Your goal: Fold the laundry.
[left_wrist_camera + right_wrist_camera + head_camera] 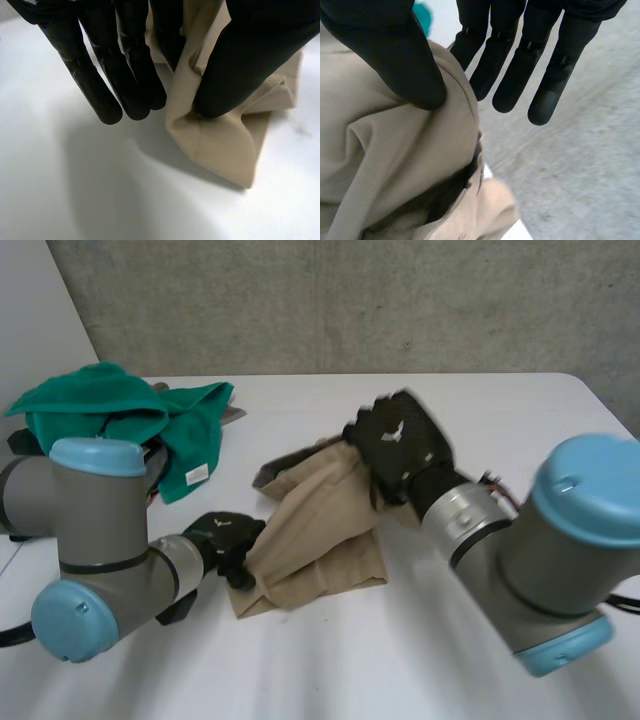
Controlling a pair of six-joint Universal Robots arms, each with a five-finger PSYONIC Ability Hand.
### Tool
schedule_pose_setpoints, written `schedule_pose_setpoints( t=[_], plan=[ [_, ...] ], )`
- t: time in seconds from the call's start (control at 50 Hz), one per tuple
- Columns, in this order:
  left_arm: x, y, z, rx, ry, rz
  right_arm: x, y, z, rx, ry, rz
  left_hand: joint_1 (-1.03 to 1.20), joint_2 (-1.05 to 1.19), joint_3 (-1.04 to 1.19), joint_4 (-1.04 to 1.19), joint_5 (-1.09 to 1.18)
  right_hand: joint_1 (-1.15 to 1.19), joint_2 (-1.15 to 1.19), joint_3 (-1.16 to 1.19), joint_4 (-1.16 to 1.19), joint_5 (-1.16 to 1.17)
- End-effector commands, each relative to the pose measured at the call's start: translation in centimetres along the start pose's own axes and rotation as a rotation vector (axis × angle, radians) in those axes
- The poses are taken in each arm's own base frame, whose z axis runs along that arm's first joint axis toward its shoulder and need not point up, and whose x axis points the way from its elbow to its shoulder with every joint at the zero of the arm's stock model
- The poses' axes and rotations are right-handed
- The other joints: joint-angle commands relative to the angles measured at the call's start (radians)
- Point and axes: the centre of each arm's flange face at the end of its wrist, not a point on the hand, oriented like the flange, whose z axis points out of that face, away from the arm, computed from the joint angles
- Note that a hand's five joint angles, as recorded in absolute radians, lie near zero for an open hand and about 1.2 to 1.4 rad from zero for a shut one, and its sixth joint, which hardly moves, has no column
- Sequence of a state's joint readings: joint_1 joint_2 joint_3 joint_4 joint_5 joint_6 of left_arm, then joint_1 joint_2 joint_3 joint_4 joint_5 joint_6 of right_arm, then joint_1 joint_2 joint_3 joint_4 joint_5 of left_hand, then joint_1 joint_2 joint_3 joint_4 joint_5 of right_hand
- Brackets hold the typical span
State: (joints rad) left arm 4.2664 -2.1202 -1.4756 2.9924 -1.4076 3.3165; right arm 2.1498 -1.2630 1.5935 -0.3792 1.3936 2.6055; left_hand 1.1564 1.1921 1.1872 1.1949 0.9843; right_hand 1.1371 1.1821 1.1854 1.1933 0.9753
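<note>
A beige garment [320,530] is stretched between my two hands, its lower part resting on the white table [440,660]. My left hand [225,540] grips its near left edge. In the left wrist view the thumb [250,60] pinches a fold of the beige cloth [225,145] against the fingers [125,65]. My right hand [400,445] holds the far upper end, raised off the table. There the thumb [395,50] presses the cloth [385,160] against the straight fingers [520,55].
A crumpled green cloth [130,420] with a white label lies at the table's back left, partly behind my left arm. A grey wall [350,300] runs along the table's far edge.
</note>
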Motion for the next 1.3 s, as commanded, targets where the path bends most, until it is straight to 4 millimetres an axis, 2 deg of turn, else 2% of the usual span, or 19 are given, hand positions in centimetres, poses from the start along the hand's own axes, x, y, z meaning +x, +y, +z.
schedule_pose_setpoints(
  t=[0.02, 0.06, 0.14, 0.22, 0.32, 0.44, 0.52, 0.58, 0.66, 0.68, 0.74, 0.76, 0.8, 0.88, 0.9, 0.96, 1.06, 1.2, 1.3],
  plan=[
    [-1.4, -9.2, -6.2, 0.308, -0.162, 0.051, 4.3, -4.0, -0.9, 0.052, 0.083, 0.049, 0.240, 0.204, 0.209, 0.201, 0.237, 0.259, 0.214, 0.211, 0.203, 0.246],
    [-1.6, -13.1, -10.0, 0.467, -0.205, 0.083, 5.7, -5.8, -1.1, 0.078, 0.111, 0.050, 0.240, 0.204, 0.209, 0.201, 0.237, 0.259, 0.214, 0.211, 0.203, 0.246],
    [-1.7, -18.5, -15.9, 0.701, -0.249, 0.117, 8.4, -9.2, -1.4, 0.132, 0.168, 0.072, 0.240, 0.204, 0.209, 0.201, 0.237, 0.259, 0.214, 0.211, 0.203, 0.246],
    [-2.1, -22.0, -19.4, 0.842, -0.284, 0.133, 11.1, -12.7, -1.8, 0.215, 0.227, 0.130, 0.240, 0.204, 0.209, 0.201, 0.237, 0.259, 0.214, 0.211, 0.203, 0.246],
    [-1.7, -24.3, -22.0, 0.906, -0.282, 0.141, 13.7, -16.0, -2.3, 0.307, 0.280, 0.167, 0.240, 0.204, 0.209, 0.201, 0.237, 0.259, 0.214, 0.211, 0.203, 0.246],
    [-2.3, -25.3, -20.1, 0.882, -0.290, 0.141, 16.1, -16.1, -1.9, 0.321, 0.336, 0.193, 0.240, 0.204, 0.209, 0.201, 0.237, 0.259, 0.214, 0.211, 0.203, 0.246],
    [-3.2, -25.6, -17.3, 0.866, -0.300, 0.138, 14.8, -13.7, 0.5, 0.269, 0.300, 0.223, 0.240, 0.204, 0.209, 0.201, 0.237, 0.259, 0.214, 0.211, 0.203, 0.246],
    [-4.1, -25.4, -13.7, 0.843, -0.313, 0.147, 13.4, -12.0, 2.0, 0.227, 0.278, 0.227, 0.240, 0.204, 0.209, 0.201, 0.237, 0.259, 0.214, 0.211, 0.203, 0.246],
    [-5.1, -24.4, -8.2, 0.794, -0.318, 0.177, 11.3, -7.6, 4.6, 0.118, 0.273, 0.207, 0.240, 0.204, 0.209, 0.201, 0.237, 0.259, 0.214, 0.211, 0.203, 0.246],
    [-5.4, -23.6, -5.8, 0.766, -0.317, 0.194, 10.3, -5.7, 5.7, 0.075, 0.279, 0.187, 0.240, 0.204, 0.209, 0.201, 0.237, 0.259, 0.214, 0.211, 0.203, 0.246],
    [-6.0, -22.1, -2.0, 0.721, -0.322, 0.222, 8.8, -3.3, 7.2, 0.037, 0.291, 0.157, 0.240, 0.204, 0.209, 0.201, 0.237, 0.259, 0.214, 0.211, 0.203, 0.246],
    [-6.3, -21.1, 0.3, 0.693, -0.327, 0.239, 7.7, -1.8, 8.3, 0.027, 0.302, 0.131, 0.240, 0.204, 0.209, 0.201, 0.237, 0.259, 0.214, 0.211, 0.203, 0.246],
    [-6.7, -20.3, 2.4, 0.680, -0.338, 0.248, 6.8, -0.4, 9.4, 0.037, 0.327, 0.103, 0.240, 0.204, 0.209, 0.201, 0.237, 0.259, 0.214, 0.211, 0.203, 0.246],
    [-9.8, -19.1, 6.5, 0.697, -0.484, 0.202, 5.8, 3.8, 13.5, 0.187, 0.510, 0.027, 0.240, 0.204, 0.209, 0.201, 0.237, 0.259, 0.214, 0.211, 0.203, 0.246],
    [-10.3, -19.2, 6.6, 0.705, -0.511, 0.184, 5.9, 4.2, 13.8, 0.210, 0.539, 0.025, -0.001, -0.037, -0.032, -0.040, -0.003, 0.192, 0.147, 0.144, 0.136, 0.179],
    [-11.2, -20.1, 5.9, 0.747, -0.542, 0.127, 6.1, 5.5, 14.9, 0.310, 0.625, 0.027, -0.934, -0.969, -0.964, -0.972, -0.936, -0.963, -1.008, -1.011, -1.019, -0.975],
    [-10.9, -21.4, 3.5, 0.784, -0.514, 0.063, 6.1, 4.7, 14.2, 0.301, 0.575, 0.082, -0.982, -1.018, -1.013, -1.020, -0.984, -0.963, -1.008, -1.011, -1.019, -0.975],
    [-8.9, -22.3, -1.6, 0.794, -0.430, 0.091, 7.7, -2.1, 10.1, 0.254, 0.397, 0.206, -0.982, -1.018, -1.013, -1.020, -0.984, -0.963, -1.008, -1.011, -1.019, -0.975],
    [-6.5, -20.9, -4.8, 0.737, -0.335, 0.132, 7.2, -2.5, 7.1, 0.030, 0.242, 0.215, -0.982, -1.018, -1.013, -1.020, -0.984, -0.963, -1.008, -1.011, -1.019, -0.975]
  ],
)
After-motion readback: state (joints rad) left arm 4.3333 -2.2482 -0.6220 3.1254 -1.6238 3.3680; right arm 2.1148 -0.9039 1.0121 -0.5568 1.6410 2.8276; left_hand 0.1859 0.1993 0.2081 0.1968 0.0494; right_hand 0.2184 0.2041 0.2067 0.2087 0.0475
